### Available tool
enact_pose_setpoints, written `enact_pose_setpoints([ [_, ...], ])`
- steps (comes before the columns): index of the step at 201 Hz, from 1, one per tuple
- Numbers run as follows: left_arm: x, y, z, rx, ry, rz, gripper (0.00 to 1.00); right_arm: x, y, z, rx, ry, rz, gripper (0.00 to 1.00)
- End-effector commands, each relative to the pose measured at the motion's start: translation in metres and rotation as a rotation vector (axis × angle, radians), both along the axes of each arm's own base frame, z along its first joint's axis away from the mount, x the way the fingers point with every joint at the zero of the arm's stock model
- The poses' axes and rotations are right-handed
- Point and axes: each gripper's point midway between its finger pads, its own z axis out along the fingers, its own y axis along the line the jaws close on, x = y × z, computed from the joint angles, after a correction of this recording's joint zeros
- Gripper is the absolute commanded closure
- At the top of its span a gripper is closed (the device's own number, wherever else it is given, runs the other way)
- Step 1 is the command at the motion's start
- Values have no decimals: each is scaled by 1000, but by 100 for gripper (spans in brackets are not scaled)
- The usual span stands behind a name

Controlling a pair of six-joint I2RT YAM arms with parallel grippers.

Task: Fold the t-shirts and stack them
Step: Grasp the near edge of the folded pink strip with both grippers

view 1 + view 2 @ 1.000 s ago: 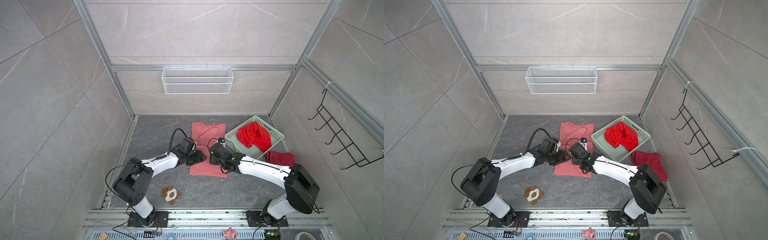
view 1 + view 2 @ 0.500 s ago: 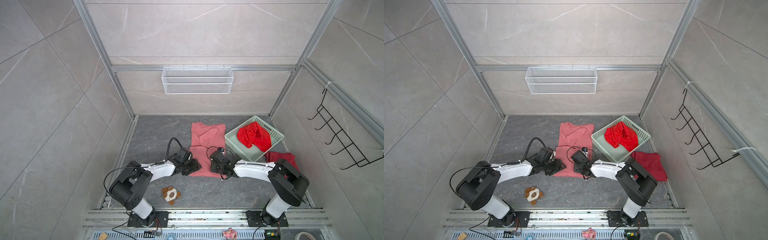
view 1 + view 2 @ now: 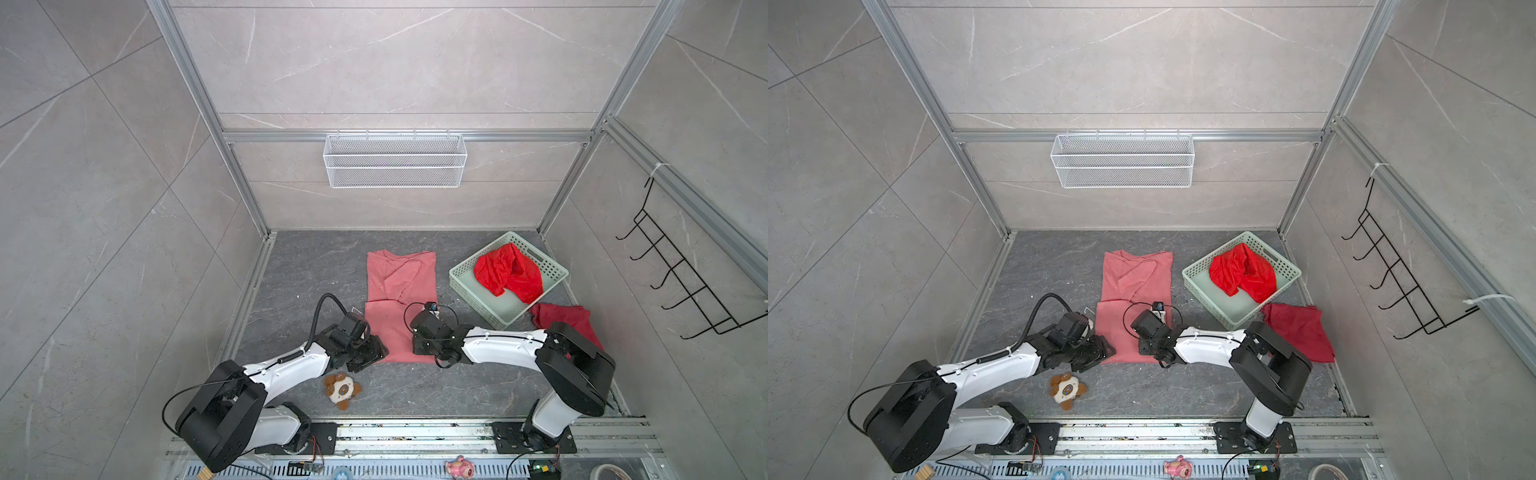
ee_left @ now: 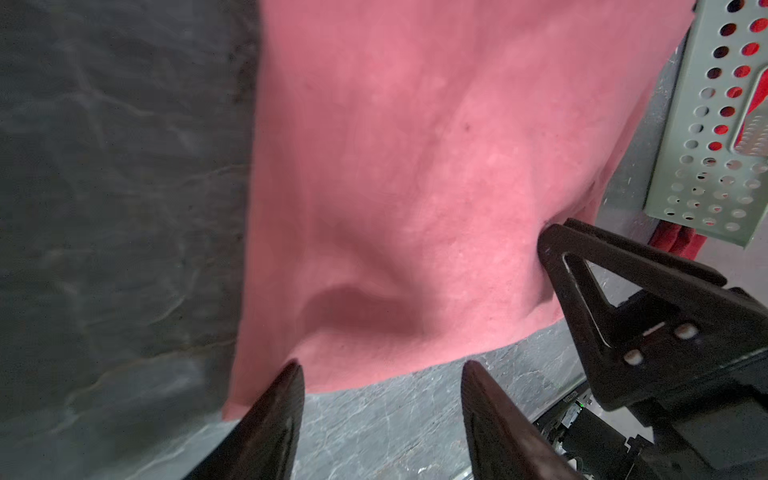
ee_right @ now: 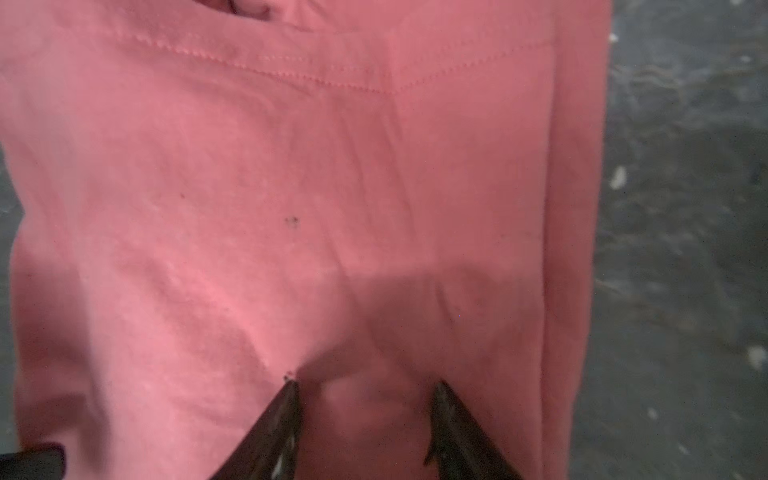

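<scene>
A salmon-pink t-shirt (image 3: 401, 291) (image 3: 1136, 286) lies flat in a long narrow strip on the dark floor. At its near left corner my left gripper (image 3: 380, 353) (image 4: 380, 363) stands open: one fingertip (image 4: 286, 386) overlaps the hem, the other is over bare floor. My right gripper (image 3: 417, 349) (image 5: 365, 382) is open at the shirt's near right part, with its fingertips (image 5: 291, 399) down on the pink cloth (image 5: 291, 187) and a low bulge of it between them. A scarlet t-shirt (image 3: 505, 274) lies crumpled in the basket. The dark crimson t-shirt (image 3: 561, 316) sits right of it.
The pale green basket (image 3: 478, 303) stands just right of the pink shirt, near my right arm. A small brown-and-white plush toy (image 3: 343, 388) lies near the front, under my left arm. A wire shelf (image 3: 395, 162) hangs on the back wall and black hooks (image 3: 673, 282) on the right wall.
Both grippers have come down and moved toward the front, from the middle of the pink shirt to its near hem. The shirt has shifted a little to the left and toward the front.
</scene>
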Motion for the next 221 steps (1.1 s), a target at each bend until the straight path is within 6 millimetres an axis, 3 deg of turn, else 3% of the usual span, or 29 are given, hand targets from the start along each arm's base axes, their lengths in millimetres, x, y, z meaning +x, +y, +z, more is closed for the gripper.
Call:
enact_pose_setpoints([
  [1, -5, 8, 14, 23, -20, -4, 37, -30, -47, -6, -136, 78, -46, 45],
  [26, -4, 21, 30, 82, -69, -11, 36, -35, -46, 14, -53, 57, -53, 42],
  [53, -13, 32, 15, 153, -22, -46, 36, -45, -46, 18, 12, 83, -75, 39],
  [80, -15, 33, 1, 181, 9, -64, 38, -59, -40, 3, 101, 152, -93, 38],
  [124, -20, 34, -21, 144, 61, -38, 38, -76, -50, -26, 154, 236, -206, 38],
  [168, -21, 22, -37, 66, 110, -26, 46, -76, -47, -50, 230, 256, -297, 42],
  [189, -16, 17, -36, 44, 101, -25, 56, -75, -48, -56, 210, 265, -315, 50],
  [221, -13, 21, -28, 57, 74, -14, 91, -70, -56, -49, 145, 238, -325, 88],
])
